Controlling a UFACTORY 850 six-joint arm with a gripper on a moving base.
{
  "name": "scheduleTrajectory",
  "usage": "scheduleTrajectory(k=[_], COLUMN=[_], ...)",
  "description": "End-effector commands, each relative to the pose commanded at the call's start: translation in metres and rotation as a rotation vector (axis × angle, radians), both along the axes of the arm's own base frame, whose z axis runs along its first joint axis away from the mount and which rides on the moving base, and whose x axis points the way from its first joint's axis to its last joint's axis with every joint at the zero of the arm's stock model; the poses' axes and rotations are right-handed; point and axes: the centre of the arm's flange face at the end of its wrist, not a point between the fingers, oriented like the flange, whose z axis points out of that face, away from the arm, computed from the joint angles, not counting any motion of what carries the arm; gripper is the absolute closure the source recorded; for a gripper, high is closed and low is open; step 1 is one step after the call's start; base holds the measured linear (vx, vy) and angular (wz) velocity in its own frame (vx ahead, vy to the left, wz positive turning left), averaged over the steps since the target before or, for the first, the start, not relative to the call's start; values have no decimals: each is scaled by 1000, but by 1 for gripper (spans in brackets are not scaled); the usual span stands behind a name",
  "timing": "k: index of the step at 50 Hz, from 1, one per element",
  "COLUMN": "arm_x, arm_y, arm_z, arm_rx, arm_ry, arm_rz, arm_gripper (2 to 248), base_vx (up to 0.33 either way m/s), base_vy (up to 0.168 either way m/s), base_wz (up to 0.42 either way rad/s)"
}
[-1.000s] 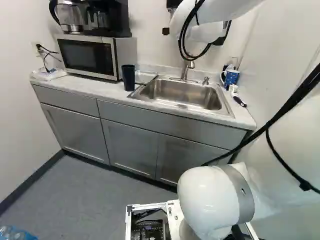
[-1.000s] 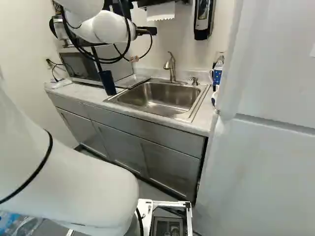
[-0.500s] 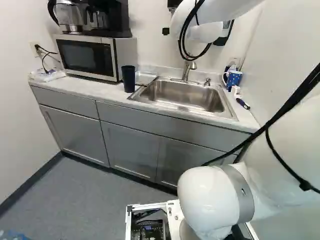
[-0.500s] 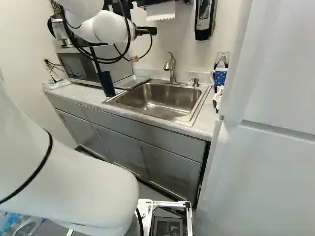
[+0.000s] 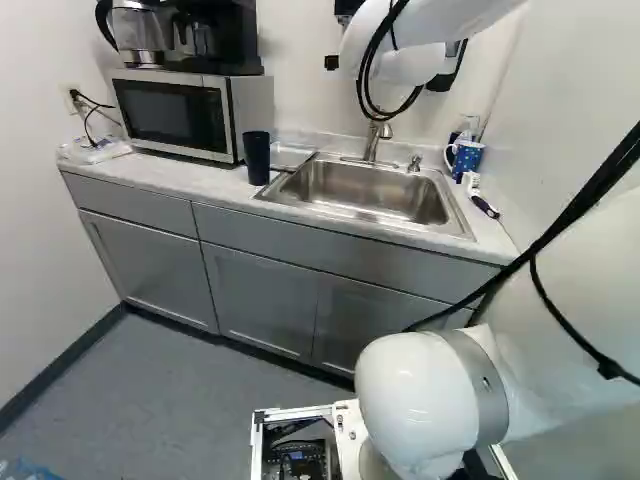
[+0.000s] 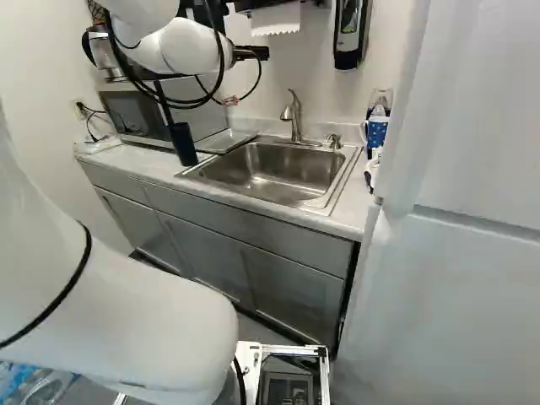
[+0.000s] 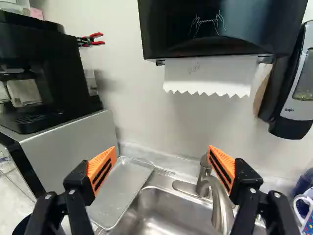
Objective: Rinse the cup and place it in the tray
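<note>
Here's the end effector (image 7: 161, 164), spread wide and holding nothing! The dark cup (image 5: 256, 157) stands on the table (image 5: 200, 178), left of the sink (image 5: 365, 190), outside the metal tray (image 7: 120, 191). Rinsing looks undone; pickup, rinse and placing all seemingly remain.

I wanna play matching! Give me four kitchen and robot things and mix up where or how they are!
Things:
1. cup
2. tray
3. microwave
4. gripper

Where or how:
a. under the coffee maker
b. open
c. dark, upright on the counter
d. flat, beside the sink

Pairs: 1-c, 2-d, 3-a, 4-b
</note>
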Motion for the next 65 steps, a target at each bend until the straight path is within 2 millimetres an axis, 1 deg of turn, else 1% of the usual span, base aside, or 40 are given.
scheduleTrajectory(k=[11, 32, 65], arm_x=[7, 20, 46], arm_y=[-2, -15, -36], arm_z=[0, -4, -16], arm_rx=[0, 1, 10], arm_ry=[6, 61, 218], arm_rz=[-5, -30, -71], arm_gripper=[3, 3, 3], base_vx=[0, 0, 0], base_vy=[0, 0, 0], base_wz=[0, 0, 0])
